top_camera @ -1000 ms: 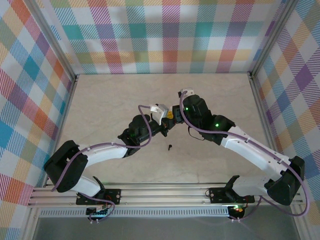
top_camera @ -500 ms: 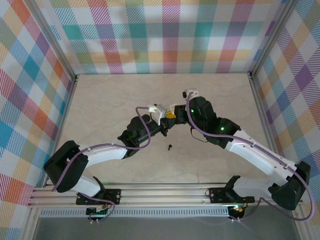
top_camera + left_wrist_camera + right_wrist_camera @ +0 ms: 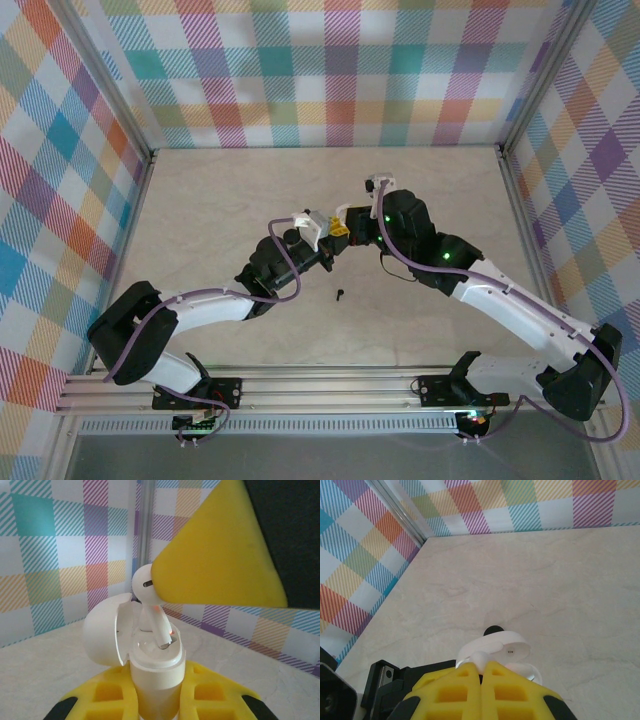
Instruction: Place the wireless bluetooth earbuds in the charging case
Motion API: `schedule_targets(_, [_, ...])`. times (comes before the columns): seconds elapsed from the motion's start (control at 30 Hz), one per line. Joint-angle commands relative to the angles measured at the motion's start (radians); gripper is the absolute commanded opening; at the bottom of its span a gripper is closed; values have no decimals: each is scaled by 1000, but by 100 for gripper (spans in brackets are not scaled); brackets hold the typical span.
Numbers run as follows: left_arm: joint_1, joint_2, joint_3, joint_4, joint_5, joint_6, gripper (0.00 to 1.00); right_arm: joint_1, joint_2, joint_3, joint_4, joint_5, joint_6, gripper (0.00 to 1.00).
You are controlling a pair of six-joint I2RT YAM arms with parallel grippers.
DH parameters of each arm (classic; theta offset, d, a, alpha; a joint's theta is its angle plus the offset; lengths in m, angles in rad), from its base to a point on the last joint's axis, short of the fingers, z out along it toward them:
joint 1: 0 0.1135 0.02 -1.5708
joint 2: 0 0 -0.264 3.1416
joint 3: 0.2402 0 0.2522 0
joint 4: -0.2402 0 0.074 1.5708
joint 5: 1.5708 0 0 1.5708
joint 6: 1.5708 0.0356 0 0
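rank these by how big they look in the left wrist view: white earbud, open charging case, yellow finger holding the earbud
1. yellow finger, largest, though nearness to the camera may inflate it
2. charging case, open lid included
3. white earbud, clearly smallest

The charging case (image 3: 152,662) is white plastic, smooth and shiny, and light glints on its open lid (image 3: 102,630). The white earbud (image 3: 144,587) is the same shiny white plastic. The fingers (image 3: 107,697) of the left pincer (image 3: 155,692) are yellow plastic, dull, not shiny, with square pockets pressed into them. The right pincer (image 3: 481,680) has the same dull yellow plastic, with black ends. The counter (image 3: 560,575) looks like pale stone, smooth, with faint veins. The walls (image 3: 350,565) are flat, with a printed check pattern in many colours. The corner post (image 3: 400,507) is bare grey metal with a soft shine. The left arm (image 3: 210,305) and the right arm (image 3: 500,295) have glossy white shells and black parts.
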Motion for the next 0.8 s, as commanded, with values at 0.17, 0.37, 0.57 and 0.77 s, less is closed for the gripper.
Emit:
schedule_targets(0.17, [-26,-2,23,102,-7,41,0,1,4,-39,79,-53,-36,0])
schedule_targets(0.37, [-26,-9,28,93,-15,38,0,3,9,-57,109,-50,-87,0])
schedule_targets(0.57, [-27,-17,43,64,-37,32,0,3,9,-77,108,-80,-108,0])
schedule_targets(0.77, [-27,-25,54,52,-50,26,0,3,5,-117,120,-128,-107,0])
